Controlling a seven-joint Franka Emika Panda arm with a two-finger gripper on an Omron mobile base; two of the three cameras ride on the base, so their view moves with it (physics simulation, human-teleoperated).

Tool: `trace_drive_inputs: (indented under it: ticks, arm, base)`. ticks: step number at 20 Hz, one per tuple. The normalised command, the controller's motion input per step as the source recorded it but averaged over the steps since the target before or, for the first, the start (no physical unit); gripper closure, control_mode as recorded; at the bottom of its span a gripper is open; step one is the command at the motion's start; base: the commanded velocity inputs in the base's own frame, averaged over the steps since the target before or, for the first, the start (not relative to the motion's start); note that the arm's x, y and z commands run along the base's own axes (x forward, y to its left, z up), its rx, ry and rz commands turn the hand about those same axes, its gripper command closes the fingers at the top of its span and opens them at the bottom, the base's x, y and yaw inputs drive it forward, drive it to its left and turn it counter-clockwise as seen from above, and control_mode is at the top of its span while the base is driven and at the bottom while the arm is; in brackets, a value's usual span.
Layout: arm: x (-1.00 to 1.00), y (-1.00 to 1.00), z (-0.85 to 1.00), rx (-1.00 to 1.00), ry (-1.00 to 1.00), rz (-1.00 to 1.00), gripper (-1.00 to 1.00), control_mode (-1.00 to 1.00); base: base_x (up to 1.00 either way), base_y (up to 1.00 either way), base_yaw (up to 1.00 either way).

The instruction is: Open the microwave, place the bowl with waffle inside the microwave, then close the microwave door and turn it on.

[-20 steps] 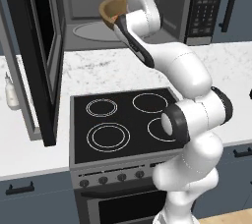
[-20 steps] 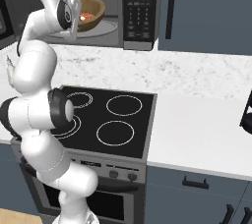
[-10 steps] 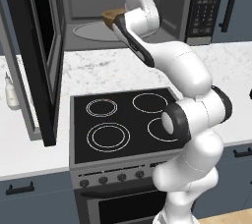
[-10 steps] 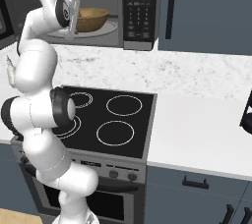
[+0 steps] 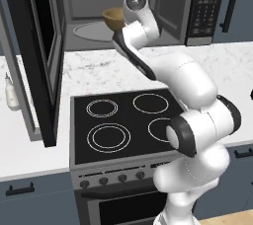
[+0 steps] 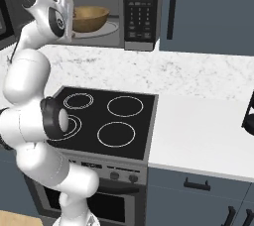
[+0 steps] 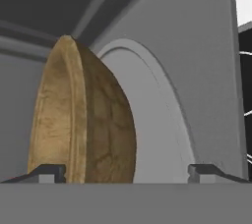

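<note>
Released: one bowl with waffle [image 6: 91, 17], end effector [image 7: 125, 171] agape

Bowl with waffle [image 6: 91, 18] was tilted, lifted above turntable [image 6: 105, 31] second ago; now sits upright on it inside microwave [image 6: 141, 2]. End effector [image 7: 126, 171] fingers [image 7: 48, 172], then clamped on rim, now spread apart, bowl released.

waffle hidden inside bowl [image 6: 91, 18]
</note>
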Motion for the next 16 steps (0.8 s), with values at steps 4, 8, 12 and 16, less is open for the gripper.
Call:
trace_drive_inputs:
  ticks: [4,8,12,16]
  arm:
    - [-0.96,0.0,0.29,-0.01,-0.04,0.0,-1.0,-1.0]
    - [-1.0,0.0,0.19,0.0,0.02,0.0,-1.0,-1.0]
    - [-0.98,0.0,0.0,-0.1,0.03,0.02,-1.0,-1.0]
    - [-0.69,-0.35,-0.56,-0.27,0.09,0.09,-1.0,-1.0]
  base:
    - [0.0,0.0,0.0]
    - [0.0,0.0,0.0]
    - [0.0,0.0,0.0]
    - [0.0,0.0,0.0]
